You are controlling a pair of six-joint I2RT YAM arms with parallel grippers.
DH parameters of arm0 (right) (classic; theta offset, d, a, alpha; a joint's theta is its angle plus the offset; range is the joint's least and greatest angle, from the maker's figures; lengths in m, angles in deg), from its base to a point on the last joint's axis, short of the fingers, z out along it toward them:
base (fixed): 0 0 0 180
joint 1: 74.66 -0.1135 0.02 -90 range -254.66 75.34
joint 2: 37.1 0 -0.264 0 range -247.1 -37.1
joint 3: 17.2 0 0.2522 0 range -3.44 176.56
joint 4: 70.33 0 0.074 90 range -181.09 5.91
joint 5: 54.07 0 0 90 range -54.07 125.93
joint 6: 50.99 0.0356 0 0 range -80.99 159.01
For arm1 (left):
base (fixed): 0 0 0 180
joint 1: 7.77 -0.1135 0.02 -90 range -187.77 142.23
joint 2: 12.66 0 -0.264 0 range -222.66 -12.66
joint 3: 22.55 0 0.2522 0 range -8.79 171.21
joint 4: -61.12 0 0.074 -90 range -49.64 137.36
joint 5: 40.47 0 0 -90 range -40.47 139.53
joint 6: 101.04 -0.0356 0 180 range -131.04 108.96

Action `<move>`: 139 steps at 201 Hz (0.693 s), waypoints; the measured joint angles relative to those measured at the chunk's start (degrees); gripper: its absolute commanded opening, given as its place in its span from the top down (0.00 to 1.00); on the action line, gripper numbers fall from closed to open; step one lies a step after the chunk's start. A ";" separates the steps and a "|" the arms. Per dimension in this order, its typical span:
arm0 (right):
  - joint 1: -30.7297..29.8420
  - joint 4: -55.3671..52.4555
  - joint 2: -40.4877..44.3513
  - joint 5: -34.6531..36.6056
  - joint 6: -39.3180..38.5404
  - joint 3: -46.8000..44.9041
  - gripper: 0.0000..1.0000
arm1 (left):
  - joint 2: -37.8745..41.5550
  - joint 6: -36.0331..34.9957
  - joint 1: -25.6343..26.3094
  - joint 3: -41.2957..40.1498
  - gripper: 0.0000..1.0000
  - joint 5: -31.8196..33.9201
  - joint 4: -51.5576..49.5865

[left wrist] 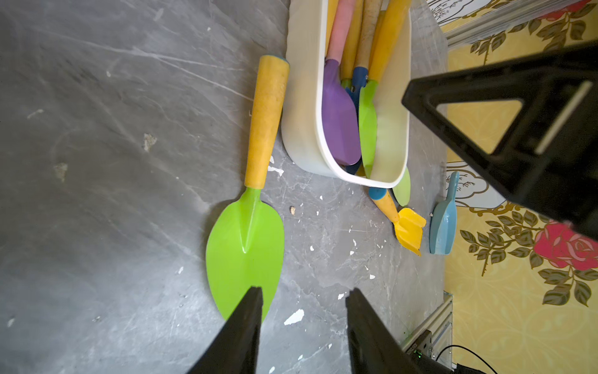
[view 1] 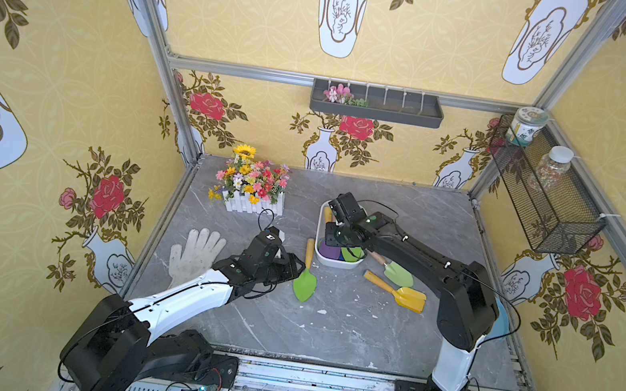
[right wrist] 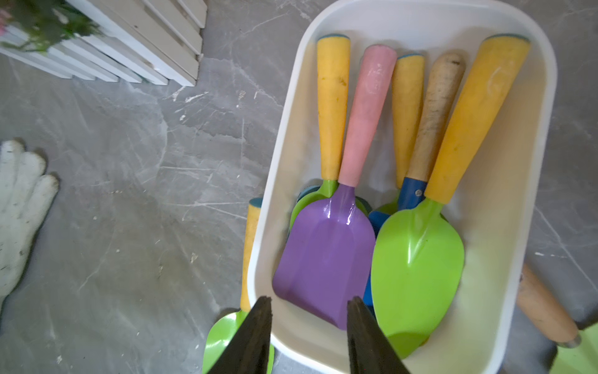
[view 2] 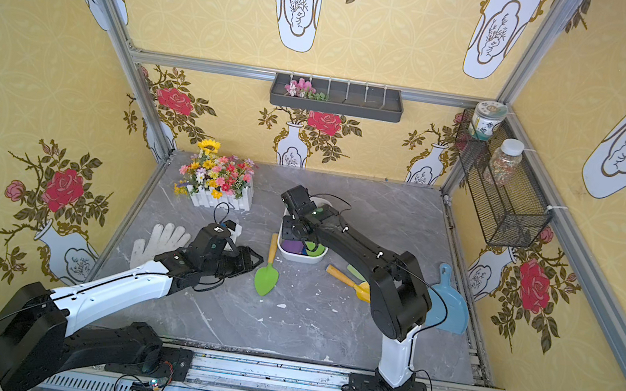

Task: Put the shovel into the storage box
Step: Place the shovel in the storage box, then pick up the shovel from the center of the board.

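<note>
storage box: mid-table, toward far side; several shovels inside.
loose shovel: just left of box, handle far.
glove: left edge.
flower planter: far left.
yellow shovel: near right of box.
dustpan: right edge.

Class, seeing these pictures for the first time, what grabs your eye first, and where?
A white glossy rounded tub sits mid-table, crammed with shovels, a purple scoop on top. Beside it a green-bladed, yellow-handled shovel lies on the grey tabletop; a colourful flower bunch in a white picket planter stands at the back left.
</note>
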 measured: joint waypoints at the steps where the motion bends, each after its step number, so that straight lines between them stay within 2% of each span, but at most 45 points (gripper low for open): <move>1: -0.04 0.15 0.31 -0.11 0.00 -0.37 0.57 | -0.09 -0.04 0.00 0.04 0.54 0.00 0.00; 73: -1.33 6.80 15.06 -4.00 0.07 -18.64 0.57 | -6.43 -2.34 0.00 4.28 0.57 -0.02 0.00; 139: -1.66 11.47 25.00 -6.51 1.29 -29.68 0.56 | -11.58 -4.66 0.00 7.39 0.60 -0.02 -0.02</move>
